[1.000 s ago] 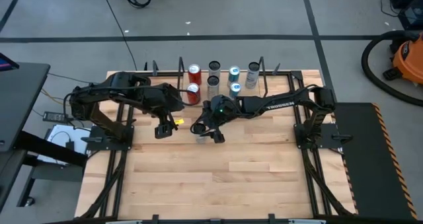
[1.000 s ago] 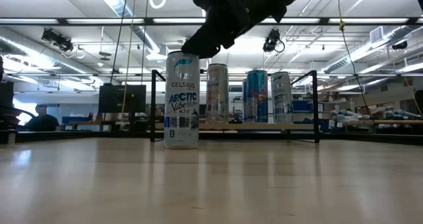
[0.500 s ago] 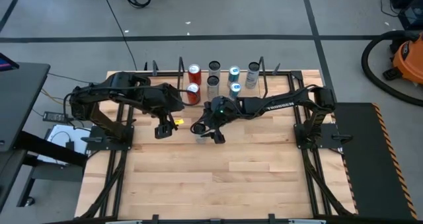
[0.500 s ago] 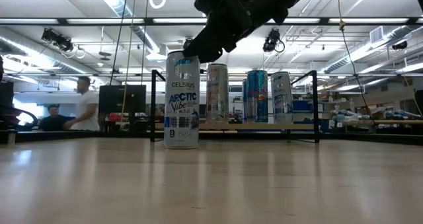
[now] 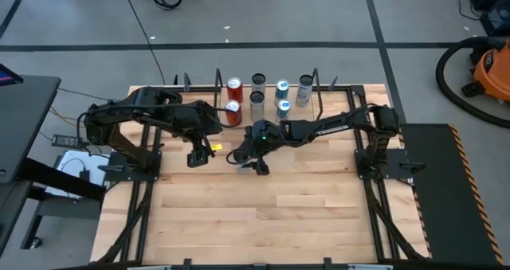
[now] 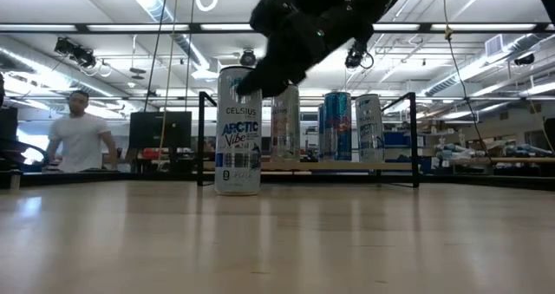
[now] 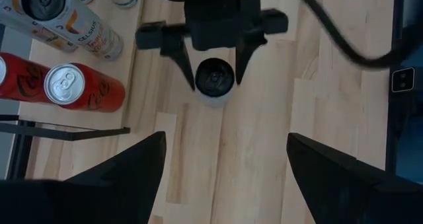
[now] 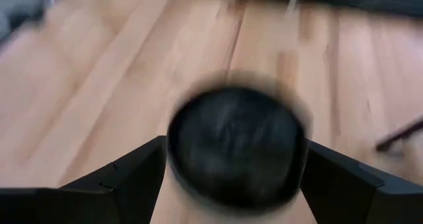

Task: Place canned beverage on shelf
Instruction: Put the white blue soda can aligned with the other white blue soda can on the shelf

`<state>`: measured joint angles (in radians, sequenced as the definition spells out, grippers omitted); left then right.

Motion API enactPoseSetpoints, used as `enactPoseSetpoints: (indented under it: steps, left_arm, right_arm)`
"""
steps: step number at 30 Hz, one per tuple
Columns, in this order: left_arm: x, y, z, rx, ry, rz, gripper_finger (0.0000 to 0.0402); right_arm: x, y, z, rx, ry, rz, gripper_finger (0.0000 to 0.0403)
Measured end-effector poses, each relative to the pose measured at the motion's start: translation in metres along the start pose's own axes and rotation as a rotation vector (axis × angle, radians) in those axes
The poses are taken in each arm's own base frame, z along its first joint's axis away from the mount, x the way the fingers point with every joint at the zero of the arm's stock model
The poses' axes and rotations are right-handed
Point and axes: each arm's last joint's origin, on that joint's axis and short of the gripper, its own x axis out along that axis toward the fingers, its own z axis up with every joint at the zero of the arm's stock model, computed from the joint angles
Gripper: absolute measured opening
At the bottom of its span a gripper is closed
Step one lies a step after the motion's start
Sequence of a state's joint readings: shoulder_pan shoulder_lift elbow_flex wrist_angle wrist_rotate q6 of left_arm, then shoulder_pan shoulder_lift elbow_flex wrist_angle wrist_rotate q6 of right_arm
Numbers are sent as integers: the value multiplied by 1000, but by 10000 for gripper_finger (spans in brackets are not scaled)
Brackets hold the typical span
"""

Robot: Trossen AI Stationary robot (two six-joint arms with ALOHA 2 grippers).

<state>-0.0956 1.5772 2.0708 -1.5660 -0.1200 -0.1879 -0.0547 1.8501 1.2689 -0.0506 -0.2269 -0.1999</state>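
- High view: the right gripper (image 5: 248, 163) reaches in from the right to the middle of the table (image 5: 263, 214), hanging over a lone can (image 5: 245, 160) that stands near of the shelf (image 5: 255, 103). The arm hides most of the can here. The left gripper (image 5: 197, 154) waits just to the left of it, apart from the can. On the shelf at the far edge stand two red cans (image 5: 233, 99), grey ones and blue-topped ones.
- Low view: the white Celsius can (image 6: 238, 131) stands upright on the table, in front of the shelf's (image 6: 312, 166) black rods. The right gripper (image 6: 260, 79) comes down from above at the can's top; a dark finger is level with its upper rim. Whether it touches cannot be told. More cans (image 6: 338, 126) stand on the shelf behind. A person (image 6: 80, 138) in a white shirt is in the room at far left.
- Left wrist view: the right gripper (image 7: 215, 77) has its fingers (image 7: 187, 64) spread, one on each side of the can's dark top (image 7: 215, 78), with small gaps showing. The left gripper's (image 7: 225, 164) own fingers stand wide apart, holding nothing. Red cans (image 7: 69, 88) lie toward the shelf side.
- Right wrist view: the can's round top (image 8: 236, 145) sits between the right gripper's (image 8: 231, 174) two fingers (image 8: 129, 174), blurred; the fingers are open and no grip shows.
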Motion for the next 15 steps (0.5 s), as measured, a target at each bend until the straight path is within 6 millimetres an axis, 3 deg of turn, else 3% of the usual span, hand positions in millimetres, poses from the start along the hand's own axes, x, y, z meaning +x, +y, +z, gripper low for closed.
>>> enactPoseSetpoints:
  steps: [5,12,15]
  left_arm:
    - [0,0,0,1,3,0,315]
    - [0,0,0,15,3,1,315]
    - [0,0,0,16,4,1,315]
  right_arm:
    - [7,0,-6,3,18,9,318]
    - [2,0,-1,-7,14,0,260]
    - [-5,1,2,-10,12,-5,259]
